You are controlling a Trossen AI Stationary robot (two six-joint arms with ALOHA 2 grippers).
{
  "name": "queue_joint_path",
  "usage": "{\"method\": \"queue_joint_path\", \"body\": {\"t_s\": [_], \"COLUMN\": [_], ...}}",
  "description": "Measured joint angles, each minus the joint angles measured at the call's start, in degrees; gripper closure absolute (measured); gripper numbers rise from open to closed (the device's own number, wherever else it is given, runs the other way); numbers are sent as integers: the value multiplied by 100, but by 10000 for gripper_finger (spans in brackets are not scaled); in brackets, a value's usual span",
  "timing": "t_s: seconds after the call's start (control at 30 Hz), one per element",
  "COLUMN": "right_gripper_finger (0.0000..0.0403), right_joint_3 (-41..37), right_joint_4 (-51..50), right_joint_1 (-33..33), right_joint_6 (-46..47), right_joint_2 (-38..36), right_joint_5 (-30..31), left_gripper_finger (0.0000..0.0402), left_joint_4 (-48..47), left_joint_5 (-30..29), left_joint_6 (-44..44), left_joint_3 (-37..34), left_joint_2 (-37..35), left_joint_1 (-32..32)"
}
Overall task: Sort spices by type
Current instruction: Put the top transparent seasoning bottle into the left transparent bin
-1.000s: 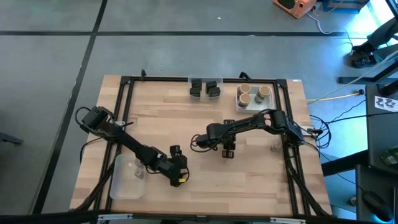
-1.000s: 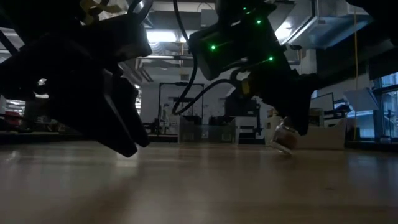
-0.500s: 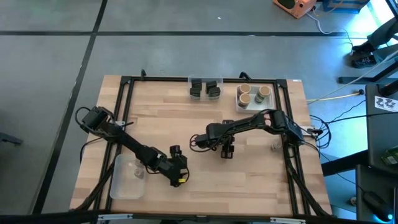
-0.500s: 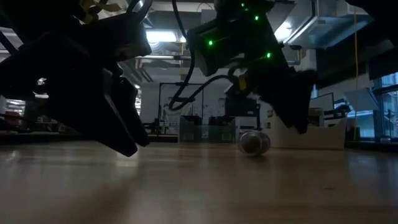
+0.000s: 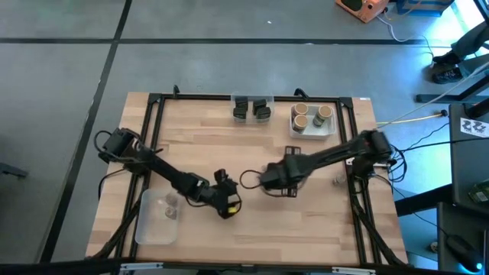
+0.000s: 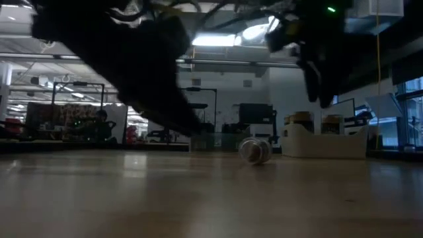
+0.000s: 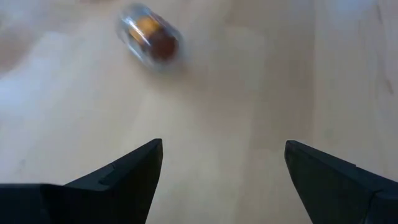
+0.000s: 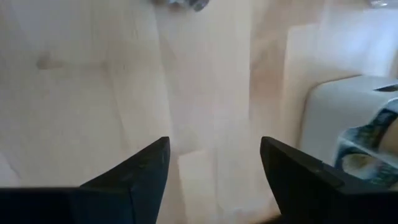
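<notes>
A tiny greyish, brown-topped jar [image 7: 148, 38] lies on its side on the bare wood, free of both grippers; the low view shows the jar [image 6: 254, 151] mid-table. My left gripper [image 7: 224, 146] is open and hovers a short way from it, at the table's near middle [image 5: 228, 205]. My right gripper [image 8: 215, 142] is open too, raised over the middle of the table [image 5: 273, 182]. Two dark boxy jars [image 5: 251, 109] stand at the far edge. Tan-topped jars [image 5: 309, 116] stand in the white tray [image 5: 330, 127]. Two more tiny jars sit in the clear tray [image 5: 153, 225].
The black frame rails [image 5: 153, 130] run along the table's left, far and right sides. A small pale object [image 5: 338, 181] lies by the right rail. The white tray [image 8: 336, 118] shows close by in the right wrist view. Bare wood [image 5: 306, 221] stretches along the near right.
My right gripper let go of the tiny jar, which dropped to the table, rolled a little leftward in the low view and now lies on its side. The right gripper then rose. My left gripper moved toward the table's right, toward the jar.
</notes>
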Motion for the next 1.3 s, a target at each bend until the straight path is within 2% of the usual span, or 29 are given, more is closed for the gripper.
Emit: {"method": "queue_joint_path", "body": {"t_s": [0.2, 0.27, 0.43, 0.57, 0.67, 0.93, 1.07, 1.3], "right_gripper_finger": [155, 155, 155, 155, 155, 155, 155, 155], "right_joint_3": [-1993, -2584, -3513, -3859, -4063, -4319, -4332, -4345], "right_joint_4": [1557, 2066, 2837, 3076, 3271, 3583, 3578, 3548], "right_joint_1": [403, 533, 760, 832, 832, 877, 1037, 1253], "right_joint_6": [882, 1184, 1710, 1902, 1938, 1948, 1966, 2141], "right_joint_2": [-1050, -1276, -1535, -1539, -1539, -1560, -1549, -1534], "right_joint_5": [208, 376, 649, 836, 862, 946, 1111, 1207], "left_gripper_finger": [82, 82, 82, 82, 82, 82, 82, 82], "left_joint_4": [411, 462, 165, -985, -1914, -3512, -3750, -3709], "left_joint_5": [8, 179, 538, 612, 887, 1272, 1338, 1526], "left_joint_6": [-450, -542, -344, -150, -256, -382, -504, -764], "left_joint_3": [15, 101, 804, 1827, 2648, 4644, 4976, 4986], "left_joint_2": [4, 5, 119, 444, 873, 2067, 2405, 2647], "left_joint_1": [567, 773, 1144, 1345, 1494, 1684, 1791, 1945]}}
